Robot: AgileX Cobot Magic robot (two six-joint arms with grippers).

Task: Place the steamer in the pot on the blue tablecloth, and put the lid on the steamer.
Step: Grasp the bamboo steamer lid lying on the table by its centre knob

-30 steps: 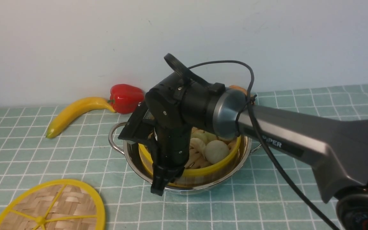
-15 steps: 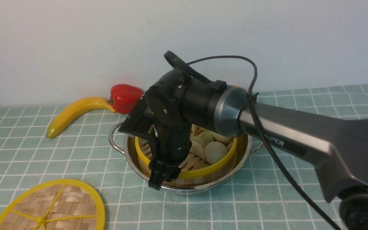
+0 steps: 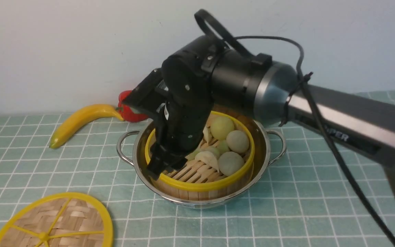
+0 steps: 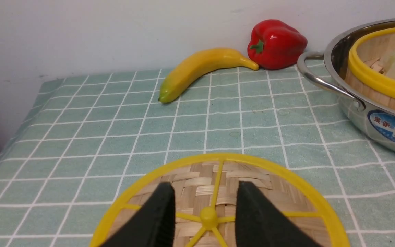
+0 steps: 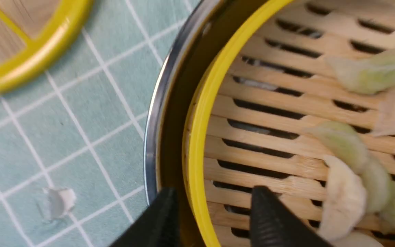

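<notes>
Yellow-rimmed bamboo steamer (image 3: 204,187), apparently level, inside the steel pot (image 3: 262,154) on the blue tablecloth (image 3: 286,206); woven lid (image 3: 57,219) flat nearby

Flat matte whitish painted wall (image 3: 63,41) in soft, even light
The wall fills the whole upper part of the front view, one colour from side to side. It bears a few faint grey scuff marks (image 4: 236,11). The light is diffuse, and the shadows are weak.

A banana (image 3: 81,121) tip meets a red pepper (image 3: 130,115) by the wall (image 3: 63,51).
</notes>
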